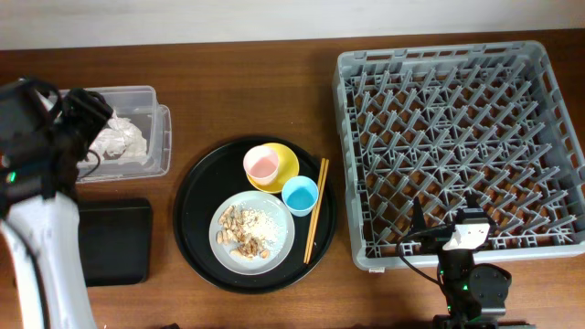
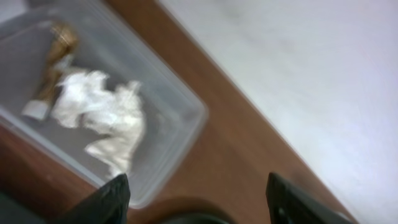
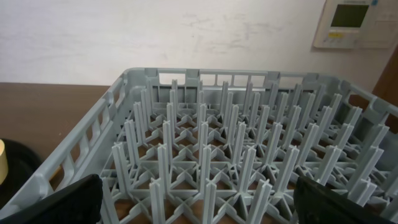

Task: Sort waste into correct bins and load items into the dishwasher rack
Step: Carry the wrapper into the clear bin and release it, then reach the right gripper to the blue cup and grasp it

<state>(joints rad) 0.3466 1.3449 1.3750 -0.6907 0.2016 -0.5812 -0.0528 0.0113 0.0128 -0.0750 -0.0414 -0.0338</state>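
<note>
Napkin [image 2: 102,118], crumpled, white, inside the clear box [image 1: 163,137] left of the round black tray [image 1: 196,183], with the brown wrapper scrap [image 2: 56,56] beside it. Left gripper [image 2: 199,205] over that box, fingers apart, empty. On the tray: pink cup [image 1: 261,164], yellow bowl [image 1: 288,160], blue cup [image 1: 300,195], grey plate [image 1: 279,242] bearing peanut shells [image 1: 239,233], chopsticks [image 1: 315,210]. Right of the tray: dishwasher rack [image 1: 457,137], with the right gripper [image 3: 199,211] at its near edge, fingers spread, empty.

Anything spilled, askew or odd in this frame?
Nothing spilled or damaged. The peanut shells sit on the grey plate, the napkin lies inside the clear box, and the chopsticks lie together near the right edge of the round tray.
</note>
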